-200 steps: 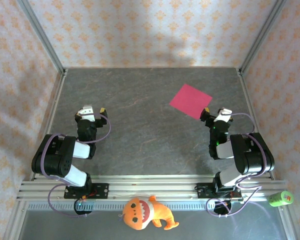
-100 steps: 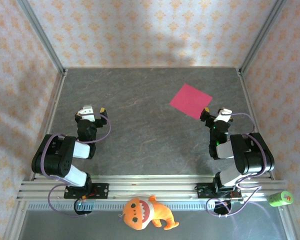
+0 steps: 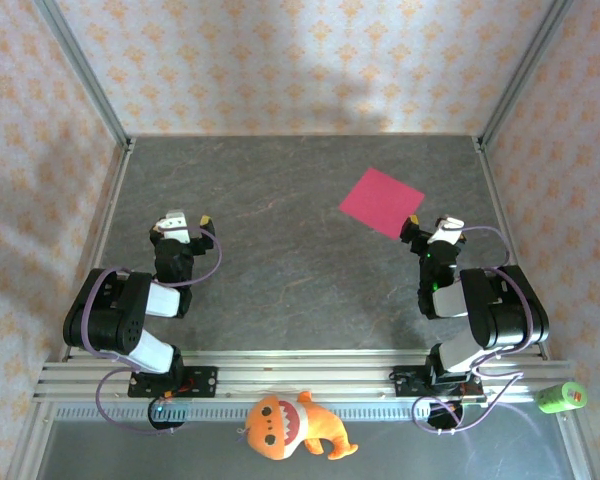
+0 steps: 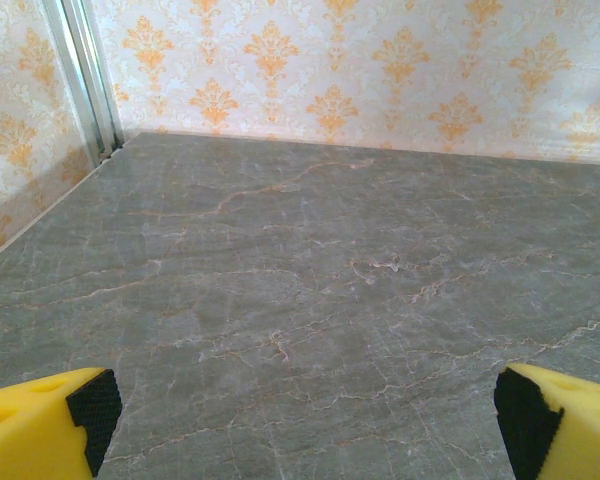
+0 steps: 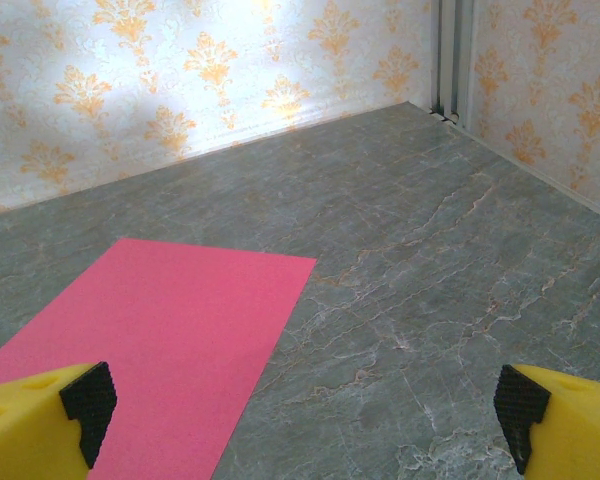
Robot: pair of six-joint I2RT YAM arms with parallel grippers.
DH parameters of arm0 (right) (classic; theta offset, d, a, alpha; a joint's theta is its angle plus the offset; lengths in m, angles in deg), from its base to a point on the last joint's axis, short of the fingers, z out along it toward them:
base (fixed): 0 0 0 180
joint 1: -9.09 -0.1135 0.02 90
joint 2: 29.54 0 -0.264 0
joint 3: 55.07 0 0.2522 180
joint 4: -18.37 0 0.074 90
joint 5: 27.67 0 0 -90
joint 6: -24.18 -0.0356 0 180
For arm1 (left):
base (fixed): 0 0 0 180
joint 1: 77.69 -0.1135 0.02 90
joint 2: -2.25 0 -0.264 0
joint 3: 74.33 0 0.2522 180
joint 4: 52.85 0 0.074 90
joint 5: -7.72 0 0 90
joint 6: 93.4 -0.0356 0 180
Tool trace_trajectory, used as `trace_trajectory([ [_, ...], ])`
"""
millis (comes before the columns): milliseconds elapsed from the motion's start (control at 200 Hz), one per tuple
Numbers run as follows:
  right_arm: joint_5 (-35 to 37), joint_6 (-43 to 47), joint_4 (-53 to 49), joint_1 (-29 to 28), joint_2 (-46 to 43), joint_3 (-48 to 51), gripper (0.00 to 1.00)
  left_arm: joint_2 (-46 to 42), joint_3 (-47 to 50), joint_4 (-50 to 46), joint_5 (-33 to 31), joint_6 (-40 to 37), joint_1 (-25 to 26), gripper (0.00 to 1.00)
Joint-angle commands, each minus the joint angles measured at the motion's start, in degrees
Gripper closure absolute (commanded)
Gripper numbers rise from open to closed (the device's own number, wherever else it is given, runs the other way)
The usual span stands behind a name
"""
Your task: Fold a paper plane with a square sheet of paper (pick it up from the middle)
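Right claw [image 3: 430,228] and left claw [image 3: 185,222] stood open and empty, so you had to lower the right one on the middle of the sheet [image 3: 381,201] and pinch gently.

From the right wrist, the pink sheet [image 5: 160,340] runs off the picture at 7 o'clock, partly behind a yellow finger [image 5: 35,425]. The green thing [image 3: 561,397] at 4 o'clock is too small to identify.
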Motion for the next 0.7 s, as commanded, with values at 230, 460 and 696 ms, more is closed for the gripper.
trace_trajectory([
  [230, 1.41, -1.99, -13.32, -0.21, -13.17, -2.39, 0.00, -4.72, 3.08, 4.07, 0.13, -2.11, 1.29, 0.01],
  [460, -1.40, -9.58, -42.66, -0.21, -29.17, -9.44, 0.00, -24.90, -1.07, -24.11, -9.31, 8.06, 1.27, 0.01],
  [696, -5.18, -29.56, -61.87, -0.08, -41.17, -14.47, 0.00, -37.85, -9.07, -48.82, -7.97, 20.15, 1.17, 0.01],
])
